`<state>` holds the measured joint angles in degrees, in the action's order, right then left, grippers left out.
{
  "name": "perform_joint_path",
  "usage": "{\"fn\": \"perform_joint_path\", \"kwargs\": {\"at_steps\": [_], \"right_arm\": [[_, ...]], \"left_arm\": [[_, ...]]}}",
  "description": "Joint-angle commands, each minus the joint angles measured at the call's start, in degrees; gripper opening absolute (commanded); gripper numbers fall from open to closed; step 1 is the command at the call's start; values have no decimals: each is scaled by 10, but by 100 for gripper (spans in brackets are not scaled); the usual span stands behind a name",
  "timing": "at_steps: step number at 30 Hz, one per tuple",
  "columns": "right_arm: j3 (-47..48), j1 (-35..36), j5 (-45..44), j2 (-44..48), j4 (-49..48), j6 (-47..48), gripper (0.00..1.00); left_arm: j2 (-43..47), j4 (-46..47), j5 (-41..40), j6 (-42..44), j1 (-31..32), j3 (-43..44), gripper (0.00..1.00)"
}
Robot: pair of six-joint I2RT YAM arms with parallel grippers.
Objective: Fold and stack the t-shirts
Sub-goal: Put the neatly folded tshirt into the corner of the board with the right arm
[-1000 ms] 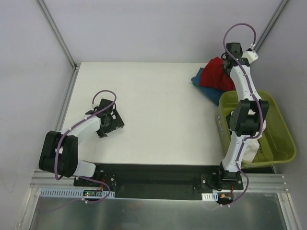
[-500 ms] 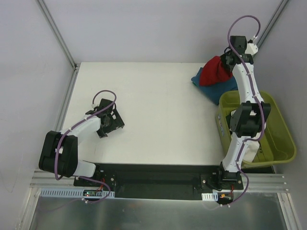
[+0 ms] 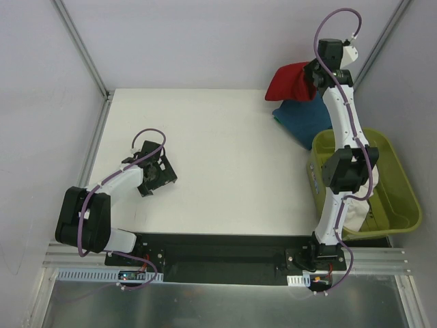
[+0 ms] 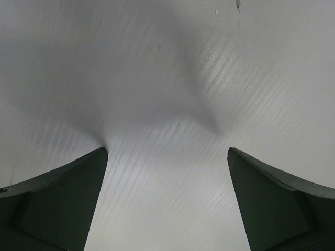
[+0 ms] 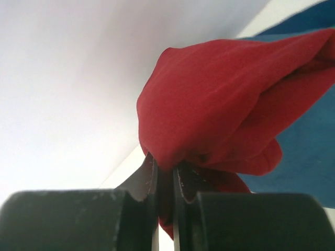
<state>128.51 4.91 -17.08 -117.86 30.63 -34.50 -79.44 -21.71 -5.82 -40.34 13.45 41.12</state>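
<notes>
My right gripper is shut on the deep red t-shirt and holds it bunched in the air above the table's far right corner. In the right wrist view the red cloth is pinched between the jaws of my right gripper. The teal-blue t-shirt lies folded flat on the table under it and shows in the right wrist view. A white t-shirt lies in the olive-green tub. My left gripper is open and empty, low over the bare table at the left.
The olive-green tub stands at the right edge of the white table, beside my right arm. Grey walls and metal frame posts close in the table at the back and the sides.
My right gripper has lifted the red t-shirt up off the teal-blue one and carried it back and to the left. The left arm has not moved.
</notes>
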Motion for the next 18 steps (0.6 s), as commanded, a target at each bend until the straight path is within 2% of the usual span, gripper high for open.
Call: {"fn": "perform_joint_path", "kwargs": {"at_steps": [1,6,10,14,18], "right_arm": [[-23,-10,-38,4,-44,11,1],[8,-38,6,-27,-37,15,1],[9,-39,21,-39,-85,41,1],[-11,-40,-11,-31,-96,34,1],[-70,-40,-53,30,-90,39,1]], "left_arm": [[-1,-3,3,9,1,13,99],[-11,-3,5,9,1,19,99],[-17,-3,5,10,1,22,99],[-27,-3,9,10,1,26,99],[-39,-3,8,10,1,27,99]]}}
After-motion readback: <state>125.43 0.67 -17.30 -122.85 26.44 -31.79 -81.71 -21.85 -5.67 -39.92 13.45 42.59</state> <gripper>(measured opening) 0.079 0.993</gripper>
